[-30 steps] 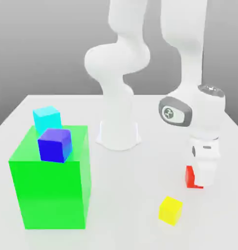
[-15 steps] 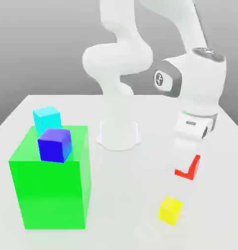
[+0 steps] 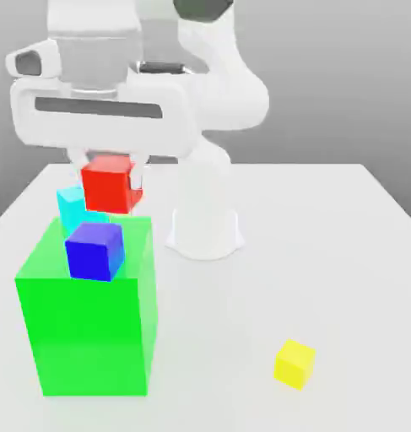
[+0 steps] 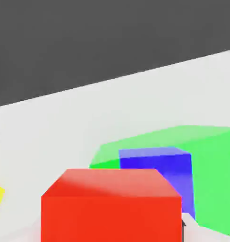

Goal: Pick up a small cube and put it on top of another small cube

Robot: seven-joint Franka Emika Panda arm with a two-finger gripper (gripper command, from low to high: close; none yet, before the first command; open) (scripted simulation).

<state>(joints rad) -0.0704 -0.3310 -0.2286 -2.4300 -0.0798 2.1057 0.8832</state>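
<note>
The small red cube (image 3: 110, 185) is held clear of the bench (image 3: 327, 253), pinched between the fingers of the tool (image 3: 107, 173), which grips it from above. It hangs above the large green block (image 3: 86, 321), close over the blue cube (image 3: 94, 250) and in front of the cyan cube (image 3: 73, 205) as the exterior view shows it. The red cube has equal sides, so no long axis; its faces sit roughly square to the blue cube's, top face level. All blocks are plain, matte, sharp-edged solids of flat colour. The blue cube rests on the green block's top. A yellow cube (image 3: 294, 364) lies on the bench well apart, toward the exterior view's right. The bench is smooth and white.
</note>
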